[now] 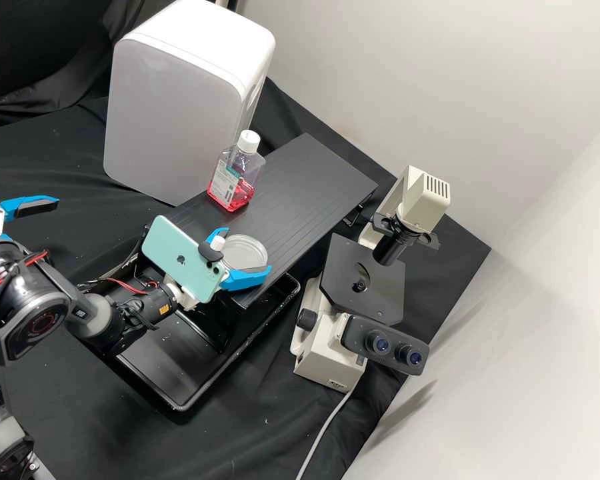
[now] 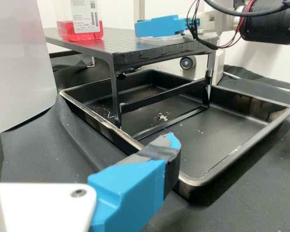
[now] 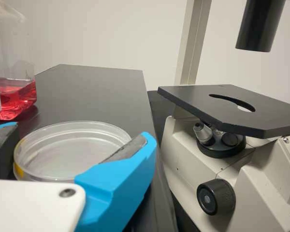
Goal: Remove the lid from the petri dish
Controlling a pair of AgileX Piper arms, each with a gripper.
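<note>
Clear glossy plastic petri dish (image 3: 70,150). Matt black platform (image 1: 300,187), finely grooved. Glossy black tray (image 2: 222,140) — scuffed, white specks. Black cloth (image 1: 80,160) over worktop (image 1: 260,427), matt, creased. White plastic box (image 1: 180,100) — smooth, slight sheen. Cream microscope (image 1: 327,347), matt.

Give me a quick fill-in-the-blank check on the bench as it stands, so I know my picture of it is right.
1. The ____ arm's pincer brackets the petri dish.
2. The bottle on the raised platform holds ____ liquid.
3. The platform's legs stand inside the black ____.
Missing words: right; red; tray.
</note>
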